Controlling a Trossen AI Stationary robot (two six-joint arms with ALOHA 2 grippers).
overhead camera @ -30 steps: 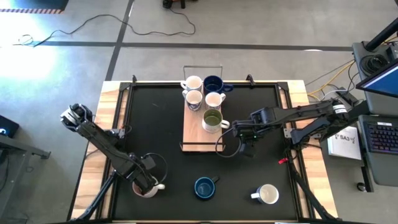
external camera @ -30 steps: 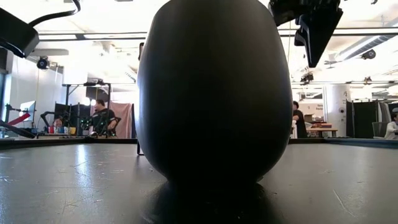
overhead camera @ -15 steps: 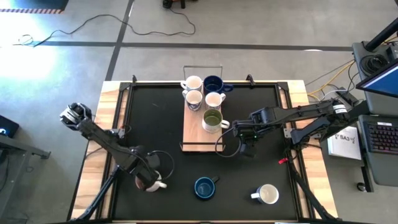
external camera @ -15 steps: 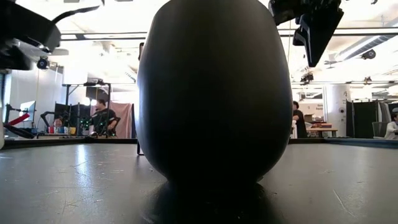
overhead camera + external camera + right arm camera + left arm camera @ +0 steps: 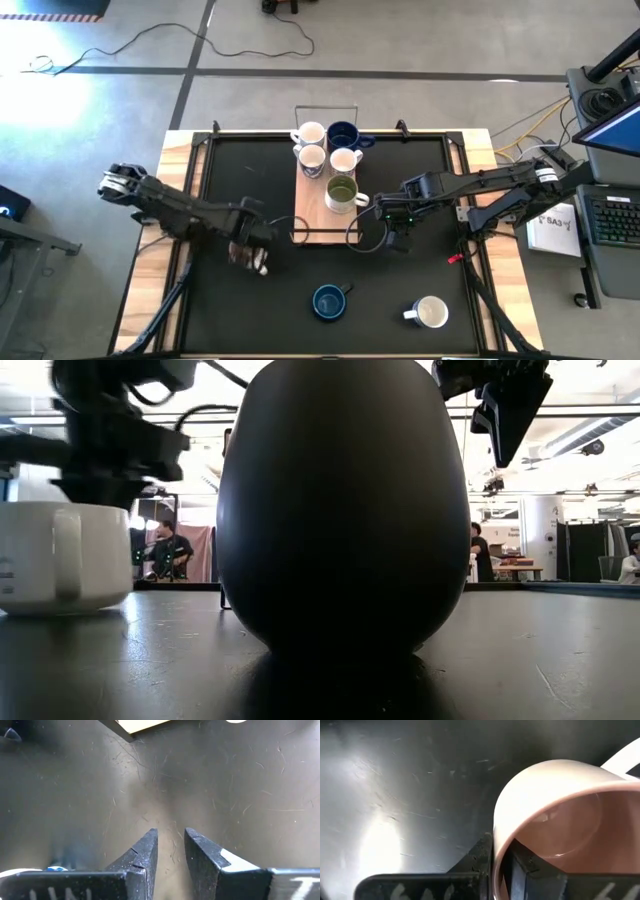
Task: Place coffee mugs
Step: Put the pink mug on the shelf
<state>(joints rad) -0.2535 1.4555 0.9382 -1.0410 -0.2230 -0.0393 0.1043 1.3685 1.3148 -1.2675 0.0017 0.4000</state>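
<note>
From above I see my left hand point(image 5: 252, 250) over the black bench point(image 5: 250, 180), just left of the wooden tray point(image 5: 312, 215), carrying the pink-lined mug point(image 5: 257, 262). That view hides how it grips. The left wrist view fills that in: the fingers point(image 5: 482, 855) pinch the mug's rim point(image 5: 560, 785), one inside against the pink wall, one outside. The low view shows this mug point(image 5: 62, 555) at far left, white with its handle facing the camera; I cannot tell whether its base touches the bench.

My right hand point(image 5: 396, 238) hangs just right of the tray's front corner. From above its fingers are unreadable; its own wrist view shows them point(image 5: 142, 852) nearly together with a narrow gap, over bare bench and holding nothing.

On the tray I count five mugs: three white point(image 5: 310, 133), one dark blue point(image 5: 344, 135) and one green point(image 5: 343, 192). Near the front edge stand a second blue mug point(image 5: 329, 301) and a white one point(image 5: 430, 313), well apart. The low view is mostly blocked by that blue mug point(image 5: 340, 510), a dark bulk right before the lens.
</note>
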